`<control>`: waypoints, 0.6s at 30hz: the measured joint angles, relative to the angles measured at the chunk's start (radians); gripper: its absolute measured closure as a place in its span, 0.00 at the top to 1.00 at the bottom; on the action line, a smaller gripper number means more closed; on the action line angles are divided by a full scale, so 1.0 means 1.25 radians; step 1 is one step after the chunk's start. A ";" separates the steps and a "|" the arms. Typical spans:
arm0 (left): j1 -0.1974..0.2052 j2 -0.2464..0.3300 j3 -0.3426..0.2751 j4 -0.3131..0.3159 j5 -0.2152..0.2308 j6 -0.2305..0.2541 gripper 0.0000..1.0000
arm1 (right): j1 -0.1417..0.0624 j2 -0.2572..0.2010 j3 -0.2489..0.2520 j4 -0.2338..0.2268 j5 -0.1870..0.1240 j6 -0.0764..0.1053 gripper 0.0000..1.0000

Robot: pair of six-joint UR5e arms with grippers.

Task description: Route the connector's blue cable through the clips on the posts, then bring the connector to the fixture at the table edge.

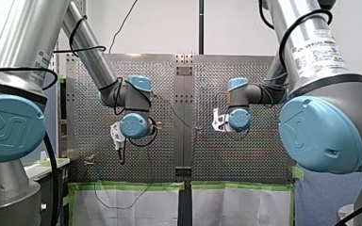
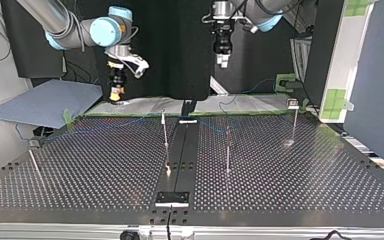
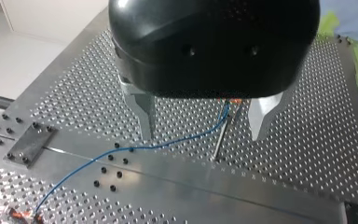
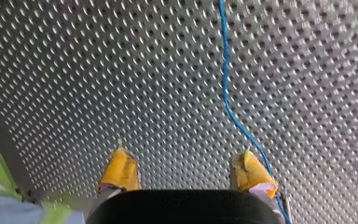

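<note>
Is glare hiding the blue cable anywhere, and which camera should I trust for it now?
Left wrist view: blue cable plain against the table, up to the post ahead of my left claw. Right wrist view: cable plain beside a yellow pad. Top view: bright glints on the table by the posts, cable faint. Front view: cable barely shows.

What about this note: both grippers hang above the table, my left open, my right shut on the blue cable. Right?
Wrong on one count: my right gripper is open too. The right wrist view shows its yellow pads apart and the blue cable lying on the table, unheld.
</note>
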 joint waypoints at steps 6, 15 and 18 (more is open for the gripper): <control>0.000 0.000 -0.001 -0.007 -0.012 0.002 0.98 | 0.034 0.034 0.000 -0.016 -0.013 -0.003 1.00; 0.000 0.000 -0.001 -0.023 -0.007 0.002 0.98 | 0.092 0.071 -0.001 -0.028 -0.068 -0.005 1.00; 0.001 -0.001 -0.001 -0.028 0.003 0.002 0.98 | 0.111 0.072 -0.001 -0.030 -0.087 -0.002 1.00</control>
